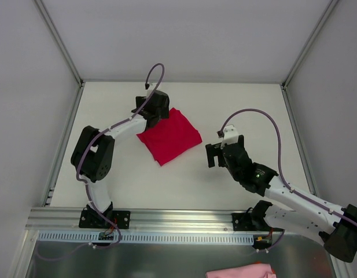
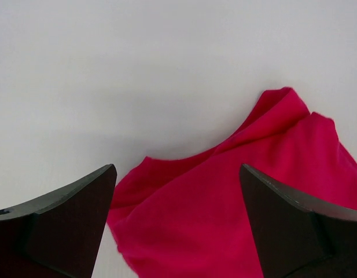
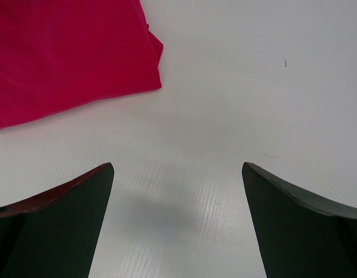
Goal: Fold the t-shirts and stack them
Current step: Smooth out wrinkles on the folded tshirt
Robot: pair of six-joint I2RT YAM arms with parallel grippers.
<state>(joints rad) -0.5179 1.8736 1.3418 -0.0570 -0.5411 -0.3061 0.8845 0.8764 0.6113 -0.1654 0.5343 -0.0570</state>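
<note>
A crimson-red t-shirt (image 1: 169, 137), folded into a small square, lies flat near the middle of the white table (image 1: 184, 185). My left gripper (image 1: 158, 113) hovers over the shirt's far-left corner. In the left wrist view this gripper (image 2: 177, 168) is open, its jaws spread wide over the rumpled red cloth (image 2: 236, 202) with nothing held. To the right of the shirt, my right gripper (image 1: 214, 157) sits above bare table. In the right wrist view it (image 3: 178, 165) is open and empty, and the shirt's edge (image 3: 62, 58) is at the upper left.
A pink cloth (image 1: 239, 271) lies below the table's near rail at the bottom edge. Grey walls enclose the table on the left, back and right. An aluminium rail (image 1: 166, 219) carrying both arm bases runs along the near edge.
</note>
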